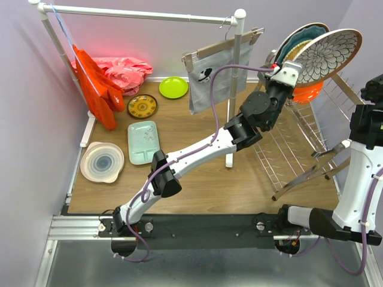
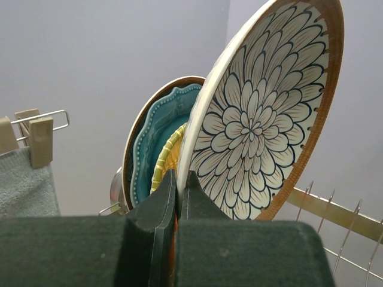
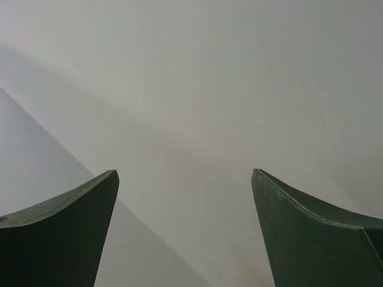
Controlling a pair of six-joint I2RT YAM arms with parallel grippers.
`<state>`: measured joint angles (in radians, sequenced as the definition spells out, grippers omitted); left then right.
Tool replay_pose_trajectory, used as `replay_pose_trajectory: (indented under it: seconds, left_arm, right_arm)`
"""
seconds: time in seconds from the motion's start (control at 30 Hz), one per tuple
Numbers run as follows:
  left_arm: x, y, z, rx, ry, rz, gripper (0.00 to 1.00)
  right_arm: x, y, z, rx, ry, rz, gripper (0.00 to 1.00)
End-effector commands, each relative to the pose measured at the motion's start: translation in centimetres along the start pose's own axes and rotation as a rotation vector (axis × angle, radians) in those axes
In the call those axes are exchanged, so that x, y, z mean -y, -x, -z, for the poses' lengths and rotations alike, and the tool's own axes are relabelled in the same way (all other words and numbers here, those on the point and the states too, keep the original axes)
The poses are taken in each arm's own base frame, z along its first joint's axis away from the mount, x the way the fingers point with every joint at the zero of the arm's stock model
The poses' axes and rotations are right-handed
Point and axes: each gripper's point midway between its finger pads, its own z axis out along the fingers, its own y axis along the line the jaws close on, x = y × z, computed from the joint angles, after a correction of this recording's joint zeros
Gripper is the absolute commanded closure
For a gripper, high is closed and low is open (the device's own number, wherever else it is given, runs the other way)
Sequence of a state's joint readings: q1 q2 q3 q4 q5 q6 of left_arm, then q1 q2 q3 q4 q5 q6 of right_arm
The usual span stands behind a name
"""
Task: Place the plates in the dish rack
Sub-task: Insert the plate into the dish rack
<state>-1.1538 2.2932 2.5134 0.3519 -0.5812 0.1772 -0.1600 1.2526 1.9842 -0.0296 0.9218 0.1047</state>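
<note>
Jaws of the left gripper (image 2: 178, 174) are pinched tight on the lower rim of a round brown-rimmed white plate with a black-lined flower pattern (image 2: 263, 119). The plate stands on edge, tilted, over the far end of the folding chrome wire dish rack (image 1: 287, 149) at the right of the wooden table (image 1: 209, 185). Whether its rim sits between the tines cannot be told. Just behind it, in the left wrist view, a second brown-rimmed plate (image 2: 127, 158), a teal scalloped plate (image 2: 152, 143) and a woven yellow plate (image 2: 167, 158) stand packed close, one behind another. From above, an orange plate (image 1: 308, 94) shows just below the held one. The right gripper (image 3: 185, 179) has its jaws spread wide and faces a blank grey wall. Four pieces lie flat on the left half of the table: a round lime green plate (image 1: 173, 88), a round yellow-brown patterned plate (image 1: 142, 106), a mint rectangular tray (image 1: 143, 142) and a white ringed plate (image 1: 102, 162). Red and pink cloths (image 1: 119, 72) sit at the far left corner, and a grey cloth (image 1: 209, 78) hangs clipped from the white pipe rail (image 1: 149, 13).
</note>
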Motion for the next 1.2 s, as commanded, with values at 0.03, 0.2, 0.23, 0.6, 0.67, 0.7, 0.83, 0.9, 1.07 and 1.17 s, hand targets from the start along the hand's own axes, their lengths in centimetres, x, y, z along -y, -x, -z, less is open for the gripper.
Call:
replay_pose_trajectory:
  seconds: [0.03,0.2,0.23,0.6,0.67,0.7,0.83,0.9,1.07,1.17]
  left_arm:
    - [-1.6,9.6,0.2,0.253,0.059,0.174,1.00]
    - [-1.5,9.2,0.2,0.246,0.060,0.151,1.00]
    - [-1.5,8.9,0.2,0.242,0.063,0.142,1.00]
    - [-0.8,7.5,0.4,0.217,0.046,0.101,1.00]
    - [-0.4,7.1,0.5,0.205,0.040,0.093,1.00]
    - [-0.4,6.9,0.5,0.204,0.042,0.087,1.00]
    - [-0.1,6.3,0.6,0.191,0.036,0.073,1.00]
    - [0.0,6.3,0.7,0.190,0.033,0.073,1.00]
    - [0.3,5.5,0.7,0.177,0.027,0.058,1.00]
    - [0.6,5.1,0.8,0.167,0.019,0.053,1.00]
  right_arm:
    - [0.7,0.1,-0.2,0.018,-0.035,-0.024,0.00]
    - [0.9,-0.2,-0.3,0.017,-0.040,-0.017,0.00]
    - [0.8,-0.3,-0.4,0.015,-0.039,-0.015,0.00]
    - [1.2,-1.1,-0.4,0.008,-0.050,0.000,0.00]
    - [1.3,-1.3,-0.4,0.004,-0.050,0.002,0.00]
    - [1.4,-1.2,-0.4,0.005,-0.053,0.002,0.00]
    - [1.4,-1.2,-0.4,0.006,-0.054,0.000,0.00]
    - [1.5,-1.4,-0.4,0.004,-0.055,0.007,0.00]
    - [1.7,-1.2,-0.3,0.006,-0.055,0.003,0.00]
    - [1.8,-1.2,-0.2,0.006,-0.058,0.005,0.00]
